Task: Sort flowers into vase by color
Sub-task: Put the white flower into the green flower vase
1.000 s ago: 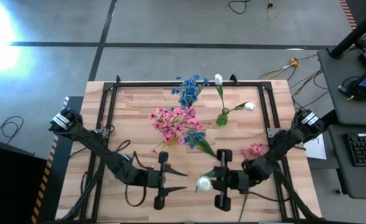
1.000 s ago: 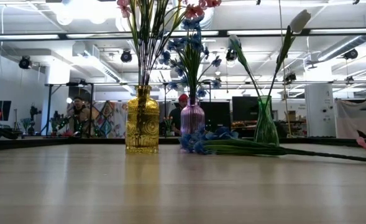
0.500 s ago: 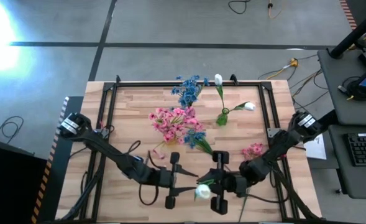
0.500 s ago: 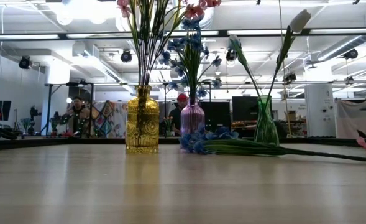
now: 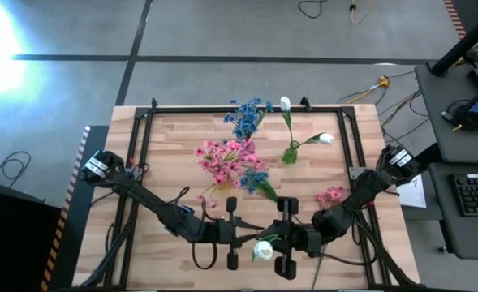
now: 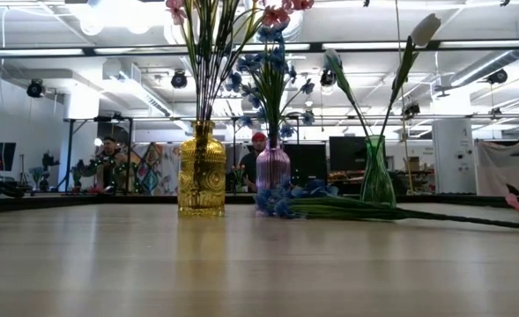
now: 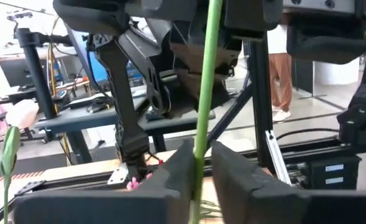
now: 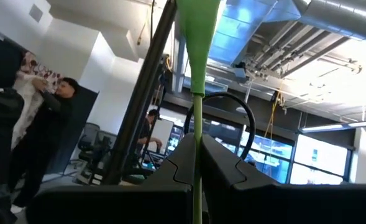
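A keyboard (image 5: pixel 475 195) sits right of the wooden desk (image 5: pixel 174 158) (cables (image 5: pixel 389 91) trail across the grey floor (image 5: pixel 222 32)).

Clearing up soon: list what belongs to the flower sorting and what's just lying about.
Job: white tulip, gripped by right gripper near front edge; yellow vase, purple vase, green vase; pink spray, blue spray.
Lying about: keyboard, cables.

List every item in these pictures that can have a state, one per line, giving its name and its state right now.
White flower: stem held by the right tool, above the table.
Left tool: closing on the white flower's stem.
Right tool: shut on the same stem.
Yellow vase: upright, holding pink flowers.
Purple vase: upright, holding blue flowers.
Green vase: upright, holding two white flowers.
Loose blue flower: lying on the table.
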### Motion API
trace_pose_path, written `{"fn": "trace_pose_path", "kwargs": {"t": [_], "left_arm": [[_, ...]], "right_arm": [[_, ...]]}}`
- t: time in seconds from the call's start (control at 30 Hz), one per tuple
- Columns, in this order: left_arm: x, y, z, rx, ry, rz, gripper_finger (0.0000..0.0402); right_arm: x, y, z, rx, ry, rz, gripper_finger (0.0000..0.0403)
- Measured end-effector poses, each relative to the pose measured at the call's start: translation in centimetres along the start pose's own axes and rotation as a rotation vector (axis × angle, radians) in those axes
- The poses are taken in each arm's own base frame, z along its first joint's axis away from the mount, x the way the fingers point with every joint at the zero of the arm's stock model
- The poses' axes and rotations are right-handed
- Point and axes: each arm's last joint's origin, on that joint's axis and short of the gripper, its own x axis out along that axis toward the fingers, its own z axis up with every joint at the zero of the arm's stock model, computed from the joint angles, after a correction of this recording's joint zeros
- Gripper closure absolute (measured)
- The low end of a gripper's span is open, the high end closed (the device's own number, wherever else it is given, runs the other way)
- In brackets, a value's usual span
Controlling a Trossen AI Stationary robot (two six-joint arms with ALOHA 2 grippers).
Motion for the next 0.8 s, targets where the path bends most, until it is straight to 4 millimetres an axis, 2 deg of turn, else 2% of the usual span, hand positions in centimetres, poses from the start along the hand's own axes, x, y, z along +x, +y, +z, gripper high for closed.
{"fn": "trace_pose_path", "kwargs": {"t": [0.1, 0.33, 0.67, 0.8], "left_arm": [[-0.1, 0.0, -0.1, 0.012, 0.022, -0.005, 0.0395], [-0.6, 0.0, 0.2, 0.017, 0.07, 0.037, 0.04], [-1.0, -0.1, 0.2, 0.046, 0.104, 0.073, 0.0401], [-1.0, -0.1, 0.0, 0.054, 0.125, 0.072, 0.0401]], "right_arm": [[0.0, 0.0, -0.1, -0.015, 0.024, -0.024, 0.039], [-0.5, 0.2, 0.4, -0.047, 0.132, -0.153, 0.0366], [-1.5, 0.5, 1.9, -0.014, 0.288, -0.288, 0.0274], [-1.5, 0.2, 2.0, 0.03, 0.334, -0.289, 0.0255]]}}
